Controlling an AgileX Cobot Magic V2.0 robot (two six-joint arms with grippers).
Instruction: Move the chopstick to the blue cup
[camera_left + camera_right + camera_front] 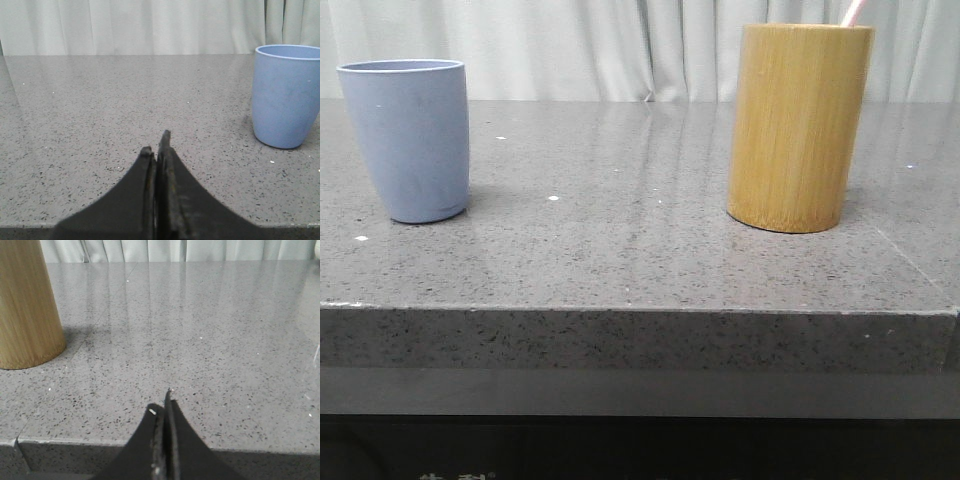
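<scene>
front view: the blue cup (pixel 408 140) stands upright at the left of the grey speckled bench (pixel 620 230); well apart to the right, the bamboo holder (pixel 798 125) has the chopstick (pixel 854 12) tip poking from its rim.

left wrist view: the left pincer (pixel 158 145) is pressed together, empty, above the bench edge, the blue cup nearby.

right wrist view: the right pincer (pixel 164 405) is likewise together, empty, the bamboo holder nearby.

front: low, table-edge level | wrists: low, forward | shared: table (pixel 620 220)
</scene>
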